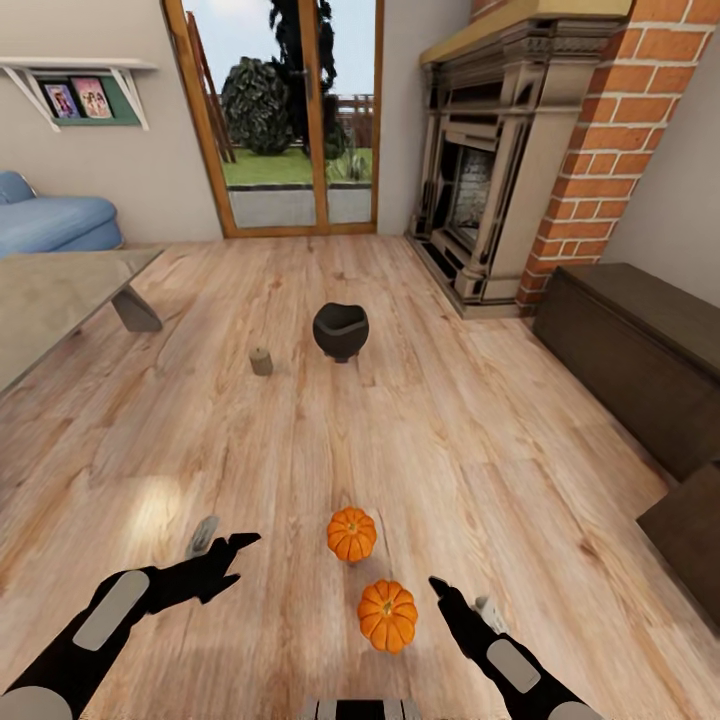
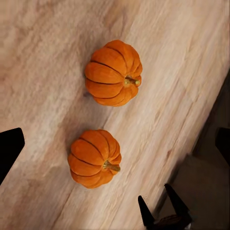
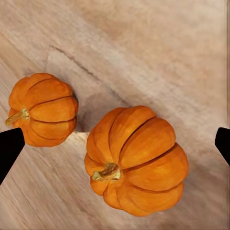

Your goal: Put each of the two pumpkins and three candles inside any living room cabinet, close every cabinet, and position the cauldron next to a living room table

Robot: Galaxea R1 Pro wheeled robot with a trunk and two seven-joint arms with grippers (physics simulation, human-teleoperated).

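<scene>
Two orange pumpkins lie on the wood floor just ahead of me, the farther pumpkin [image 1: 351,534] [image 2: 114,72] [image 3: 43,115] and the nearer pumpkin [image 1: 387,615] [image 2: 94,158] [image 3: 136,160]. My left gripper [image 1: 238,558] [image 2: 117,143] hangs open to their left. The right gripper [image 1: 440,592] [image 3: 115,143] is open just right of the nearer pumpkin, with nothing held. The black cauldron [image 1: 340,330] stands mid-floor, an upright candle [image 1: 261,361] to its left. The glass table [image 1: 60,295] is at the left, the dark cabinet [image 1: 640,345] along the right wall, shut.
A grey piece of my wrist shows by the left gripper and a pale piece of the other wrist shows beside the right one. A stone fireplace [image 1: 490,170] with a brick column stands at the back right, a blue sofa [image 1: 50,220] at the back left, glass doors between.
</scene>
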